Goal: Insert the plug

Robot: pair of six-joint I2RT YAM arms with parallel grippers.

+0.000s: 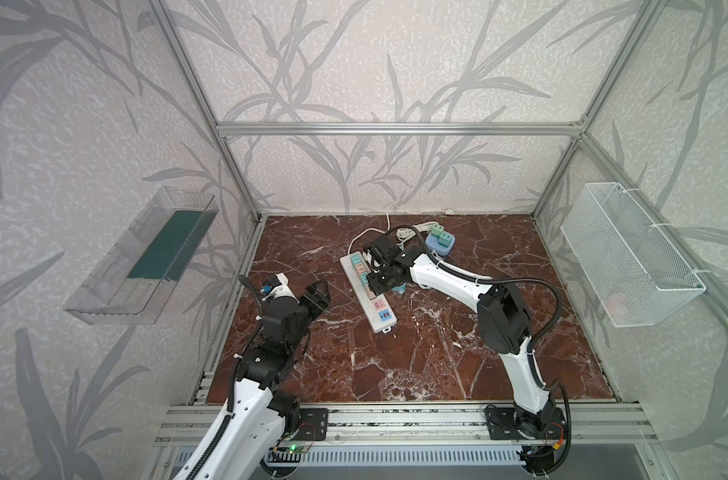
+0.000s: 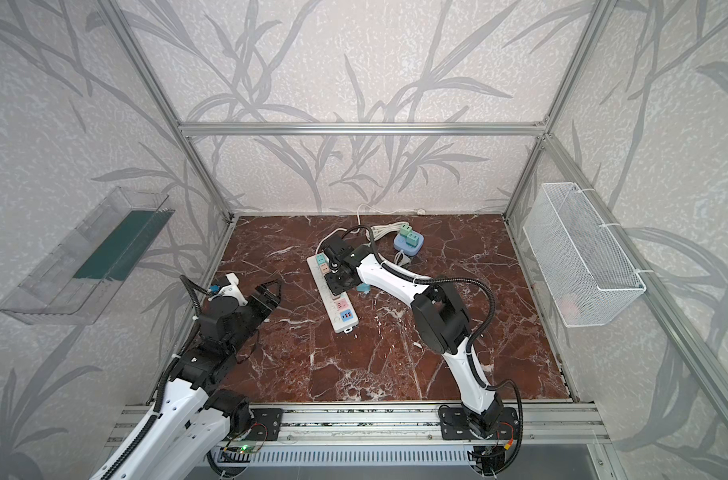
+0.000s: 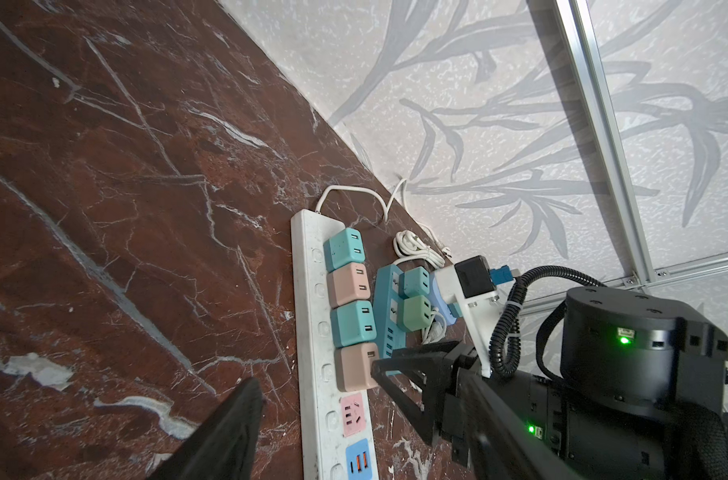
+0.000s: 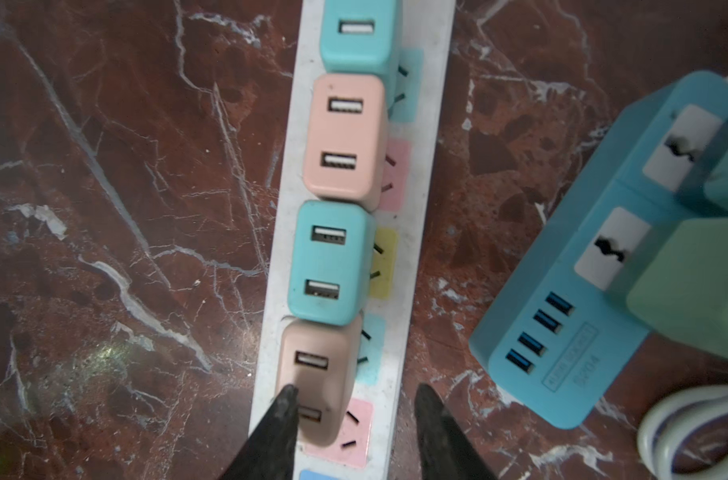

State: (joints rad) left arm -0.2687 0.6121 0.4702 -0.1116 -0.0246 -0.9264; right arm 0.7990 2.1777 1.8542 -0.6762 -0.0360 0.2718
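Note:
A white power strip (image 1: 379, 323) (image 2: 338, 319) lies slantwise mid-table. Several cube plugs, teal and pink by turns, stand on it in a row. The nearest is a pink plug (image 4: 318, 374) (image 3: 354, 368). My right gripper (image 4: 356, 399) (image 1: 374, 286) points down over it, open. One fingertip (image 4: 286, 401) touches the plug's side. The other stands apart over the strip's far edge. In both top views the gripper hides this plug. My left gripper (image 3: 312, 382) (image 1: 318, 291) hovers left of the strip, open and empty.
Right of the strip sits a teal power block (image 4: 561, 332) (image 3: 389, 307). A pale blue base with green plugs (image 1: 439, 243) and a coiled white cable (image 1: 416, 230) lie behind. A clear bin (image 1: 146, 257) hangs on the left wall, a wire basket (image 1: 632, 257) on the right.

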